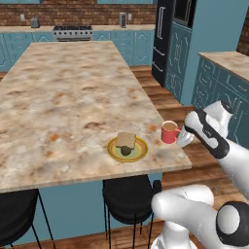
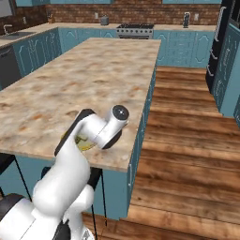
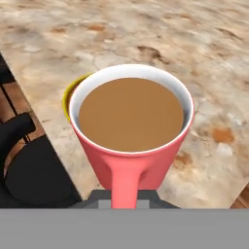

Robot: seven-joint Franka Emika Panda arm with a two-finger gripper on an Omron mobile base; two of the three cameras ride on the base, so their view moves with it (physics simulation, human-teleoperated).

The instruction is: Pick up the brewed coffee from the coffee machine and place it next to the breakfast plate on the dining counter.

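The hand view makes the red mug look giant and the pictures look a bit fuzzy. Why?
In the hand view the camera sits right behind the mug, so it looms large and the plate peeks out as a sliver. In the left base view the mug looks small beside the plate; edges are soft, with faint shadows on the counter.

So the plate (image 1: 127,149) sits on the table (image 1: 68,97) near its front edge, toast (image 1: 126,140) on it. The mug (image 1: 169,132) is just right of the plate, over the corner, stools (image 1: 127,197) underneath.
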